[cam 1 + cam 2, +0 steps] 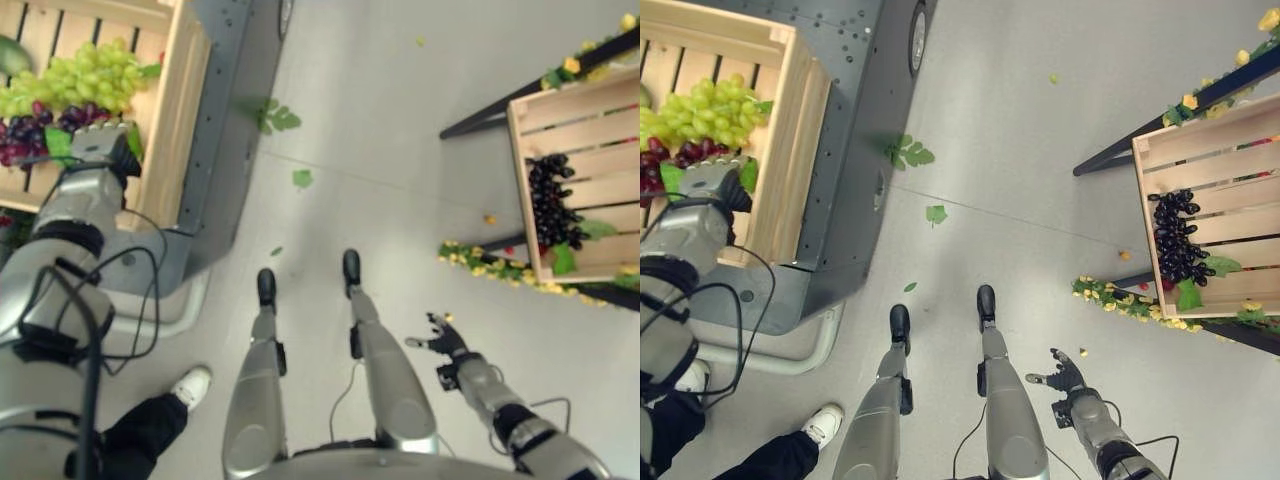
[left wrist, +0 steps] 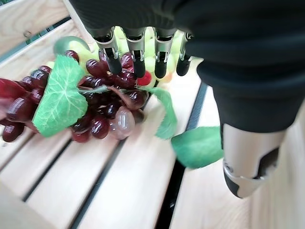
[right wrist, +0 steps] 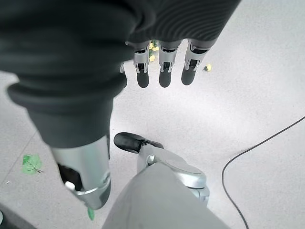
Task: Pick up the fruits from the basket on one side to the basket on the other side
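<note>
Grey floor separates two wooden crates: the left crate [image 1: 170,130] at ten o'clock, the right crate [image 1: 525,180] at three o'clock, already holding black grapes [image 1: 553,200]. The left hand [image 2: 143,52] hovers with straight, relaxed fingers over the red grapes [image 2: 95,112] beside the green grapes [image 1: 85,75]. Curling fingers around the bunch's stem end, clear of the leaf [image 2: 59,100], looks wisest. The right hand [image 1: 440,335] hangs open at five o'clock.

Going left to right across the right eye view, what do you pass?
Red grapes → left hand → left wooden crate's right wall → green leaf on the floor → right hand → black grapes in the right wooden crate.
</note>
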